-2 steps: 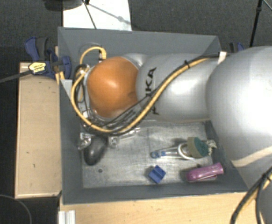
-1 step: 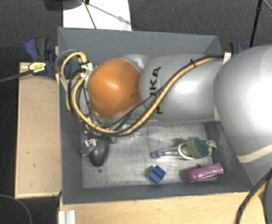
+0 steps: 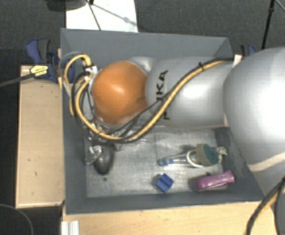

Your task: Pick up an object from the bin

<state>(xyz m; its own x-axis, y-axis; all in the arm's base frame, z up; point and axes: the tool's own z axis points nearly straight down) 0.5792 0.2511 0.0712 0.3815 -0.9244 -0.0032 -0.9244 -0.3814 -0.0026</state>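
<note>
Grey bin [image 3: 75, 180] wall close left of jaws, open-or-shut unreadable; dark lump [image 3: 103, 164] beneath; blue block [image 3: 163, 182] well right.

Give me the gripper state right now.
Gripper: open or closed cannot be told; it sits at the left side of the bin, by a dark grey rounded thing.

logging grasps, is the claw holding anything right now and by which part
Cannot tell. The claw is low at the left of the bin, by a dark grey lump, but no grip on it shows.
</note>
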